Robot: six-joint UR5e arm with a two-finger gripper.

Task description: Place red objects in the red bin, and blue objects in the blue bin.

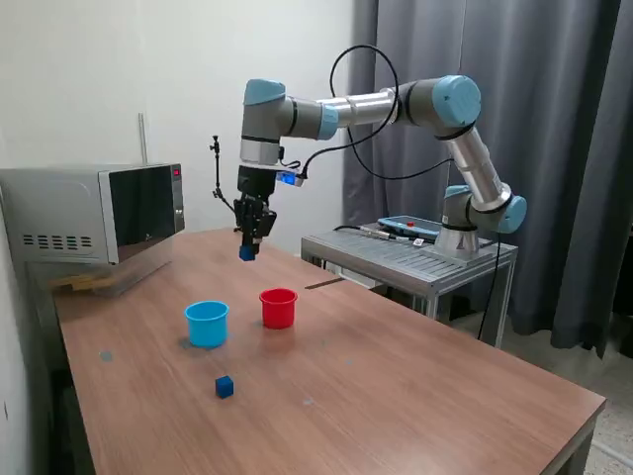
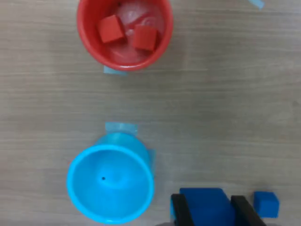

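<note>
**Q:** Wooden surface first — what does the exterior view show on it?

**A:** A brown wood-grain desk carries a light blue cup and a red cup, standing side by side, near each other but apart, the red one toward the exterior view's right. A loose dark blue cube lies on the desk nearer the camera than the blue cup. A microwave sits at the far corner on the exterior view's left.

**Q:** And the arm?

**A:** The gripper hangs well above the desk, near the cups, its fingers closed around a second dark blue cube.

**Q:** What does the wrist view add?

**A:** Looking straight down, the red cup holds two red cubes, lying side by side on its floor. The blue cup shows only its bare inside. The gripper has its two black fingers pressed against opposite sides of the held blue cube. The loose blue cube shows on the desk beyond one finger.
</note>
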